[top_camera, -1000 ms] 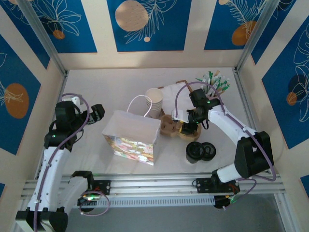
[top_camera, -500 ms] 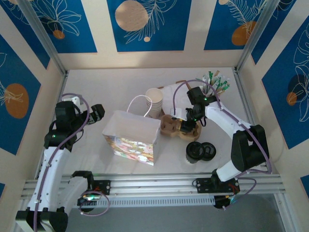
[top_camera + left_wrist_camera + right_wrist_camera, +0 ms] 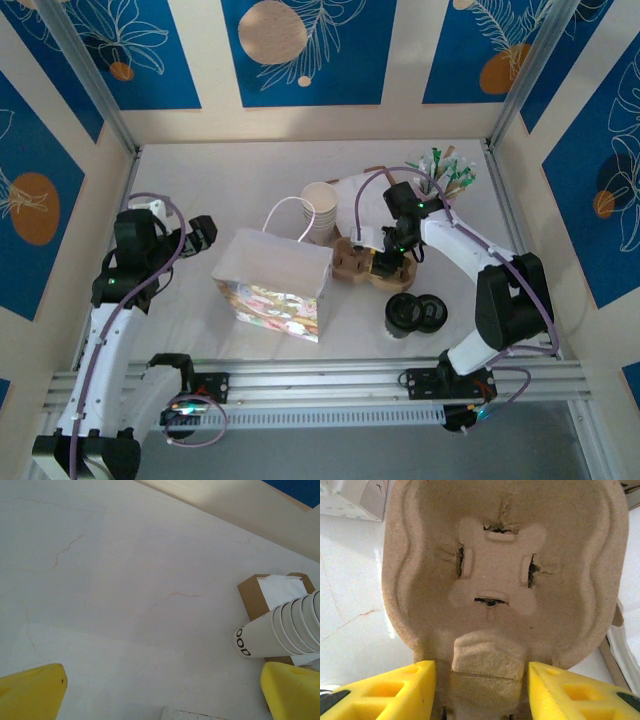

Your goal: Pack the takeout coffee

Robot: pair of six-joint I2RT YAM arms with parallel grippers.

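Observation:
Two takeout coffee cups with black lids (image 3: pixel 403 312) (image 3: pixel 432 313) stand side by side on the table near the front right. Just behind them lies the brown cardboard carrier (image 3: pixel 348 260) (image 3: pixel 495 555). My right gripper (image 3: pixel 388 262) (image 3: pixel 482 690) is down on the carrier's right half. Its yellow fingers (image 3: pixel 395 690) are part open on either side of the carrier's raised middle ridge. My left gripper (image 3: pixel 202 235) (image 3: pixel 162 692) hangs open over bare table at the left, holding nothing.
A white patterned paper bag (image 3: pixel 272 283) with loop handles stands open in the middle, left of the carrier. A stack of cream paper cups (image 3: pixel 318 212) (image 3: pixel 282 630) lies behind it beside napkins on brown card (image 3: pixel 252 592). A cup of sticks and straws (image 3: pixel 445 172) stands back right.
My right arm has shifted a little left and back over the carrier, but the carrier has stayed where it was. The left arm has stayed still.

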